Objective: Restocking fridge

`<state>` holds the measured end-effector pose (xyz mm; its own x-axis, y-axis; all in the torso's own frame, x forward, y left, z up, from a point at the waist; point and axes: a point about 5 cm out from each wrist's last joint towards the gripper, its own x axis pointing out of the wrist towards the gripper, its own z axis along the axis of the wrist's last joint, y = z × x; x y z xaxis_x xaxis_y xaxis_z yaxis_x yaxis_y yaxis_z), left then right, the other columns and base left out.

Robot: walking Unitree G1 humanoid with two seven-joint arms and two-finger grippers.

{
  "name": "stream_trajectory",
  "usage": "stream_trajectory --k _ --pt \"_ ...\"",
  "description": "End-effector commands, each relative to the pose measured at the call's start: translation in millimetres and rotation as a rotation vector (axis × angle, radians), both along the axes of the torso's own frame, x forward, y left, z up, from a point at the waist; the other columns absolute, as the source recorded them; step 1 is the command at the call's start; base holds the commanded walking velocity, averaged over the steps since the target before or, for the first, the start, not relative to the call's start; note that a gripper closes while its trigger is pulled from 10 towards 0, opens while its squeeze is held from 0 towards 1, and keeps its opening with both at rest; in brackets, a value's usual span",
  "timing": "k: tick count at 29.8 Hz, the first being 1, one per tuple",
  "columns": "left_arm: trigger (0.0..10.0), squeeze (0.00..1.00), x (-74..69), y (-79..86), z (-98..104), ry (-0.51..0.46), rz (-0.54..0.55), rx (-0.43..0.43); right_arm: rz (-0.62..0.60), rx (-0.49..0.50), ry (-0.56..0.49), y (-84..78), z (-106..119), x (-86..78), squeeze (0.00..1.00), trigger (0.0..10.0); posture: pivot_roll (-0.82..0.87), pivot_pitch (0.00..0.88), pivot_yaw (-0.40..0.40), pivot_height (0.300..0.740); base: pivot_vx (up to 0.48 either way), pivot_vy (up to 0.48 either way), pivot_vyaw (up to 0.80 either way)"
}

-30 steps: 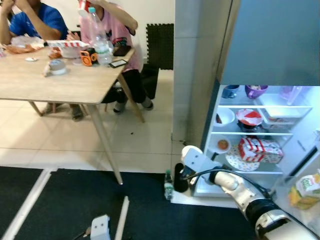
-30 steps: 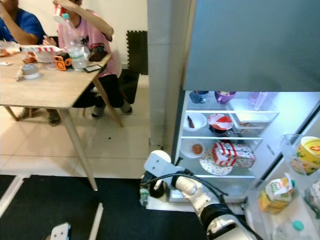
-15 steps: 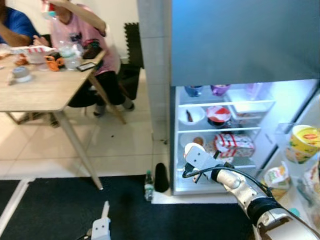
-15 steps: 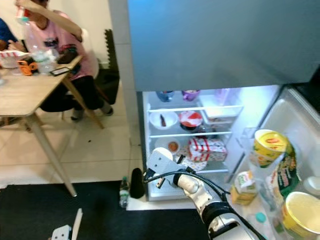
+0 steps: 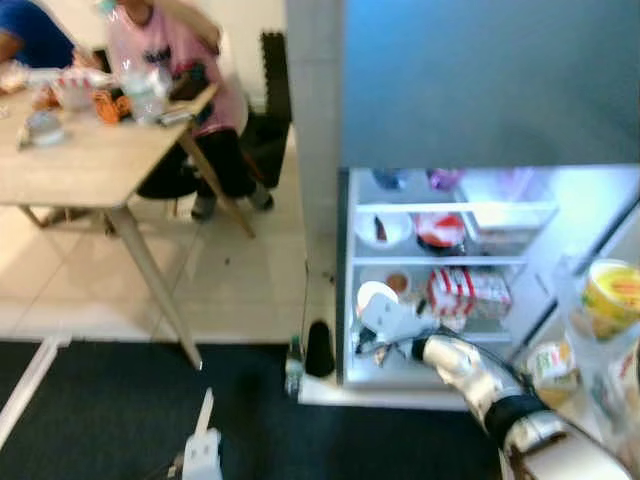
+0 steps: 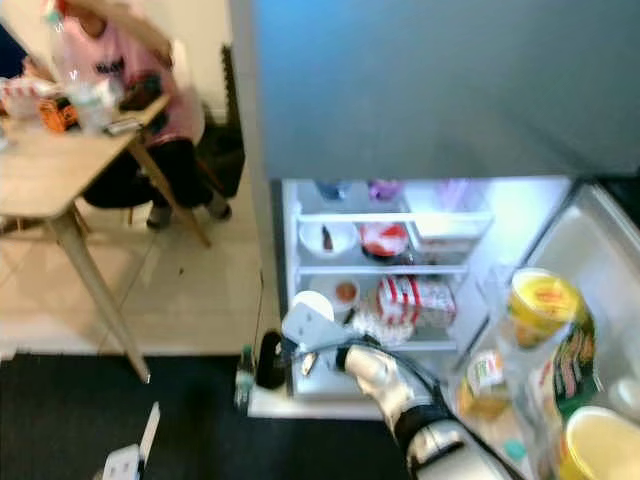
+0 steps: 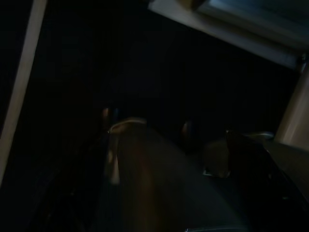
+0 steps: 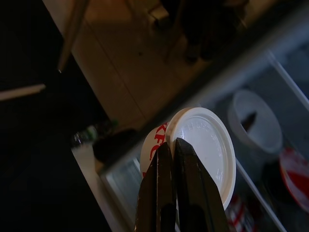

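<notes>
right gripper [image 8: 169,159]: fingers pressed together on the rim of a white lidded cup [image 8: 205,145] with red lettering on its side; held at the open front of the fridge [image 5: 480,100], level with the lower shelves.
right arm [image 5: 470,375]: silver, reaching from lower right toward the fridge interior; its white wrist block [image 5: 385,315] sits before the lower shelf.
left gripper: state cannot be told; the left wrist view is very dark, with only a dim rounded shape and a pale strip at the edge.
fridge interior, lit: top shelf with a blue cup [image 5: 388,179] and a purple cup [image 5: 443,179]; middle shelf with a white bowl [image 5: 381,229] and a red-and-white dish [image 5: 438,230] beside a clear container [image 5: 510,225]; lower shelf with a red-and-white striped carton [image 5: 468,293].
fridge door [image 6: 590,300]: open at right, its racks holding a yellow tub [image 6: 545,305] and a small carton [image 6: 482,378].
floor by the fridge's left corner: a small bottle [image 5: 293,365] touching or just beside a dark object [image 5: 319,350], at the edge of a dark mat [image 5: 120,420].
tabletop [image 5: 70,165]: wooden, upper left, carrying a clear bottle [image 5: 142,90] and blurred small items; two seated people behind it, one in pink [image 5: 160,40], one in blue [image 5: 35,35].
</notes>
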<state>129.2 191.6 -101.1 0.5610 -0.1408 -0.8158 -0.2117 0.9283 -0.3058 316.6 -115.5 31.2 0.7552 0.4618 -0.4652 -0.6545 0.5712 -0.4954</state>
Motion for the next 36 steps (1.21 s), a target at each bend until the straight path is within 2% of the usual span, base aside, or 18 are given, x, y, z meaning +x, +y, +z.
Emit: stream_trajectory --k 1,12,32,36 --pt "10.0 0.00 -1.5 2.8 -0.1 0.002 0.009 0.006 -0.001 0.014 -0.007 2.7 1.1 0.5 0.00 10.0 -0.07 0.000 0.001 0.740 0.000 0.000 0.00" --pt "10.0 0.00 0.7 0.0 1.1 -0.022 -0.017 -0.016 0.007 0.014 -0.018 5.6 3.0 1.8 0.00 10.0 -0.07 0.001 0.004 0.740 0.091 0.000 0.00" --pt "10.0 0.00 2.3 0.4 1.9 -0.030 -0.027 -0.021 -0.046 -0.010 -0.021 -6.3 2.5 4.3 0.00 10.0 -0.07 0.000 0.006 0.740 0.297 0.000 0.00" --pt "10.0 0.00 2.4 0.6 1.8 -0.028 -0.023 -0.013 -0.067 -0.012 -0.017 -9.7 2.9 5.6 0.00 10.0 -0.07 0.000 0.006 0.740 0.000 0.000 0.00"
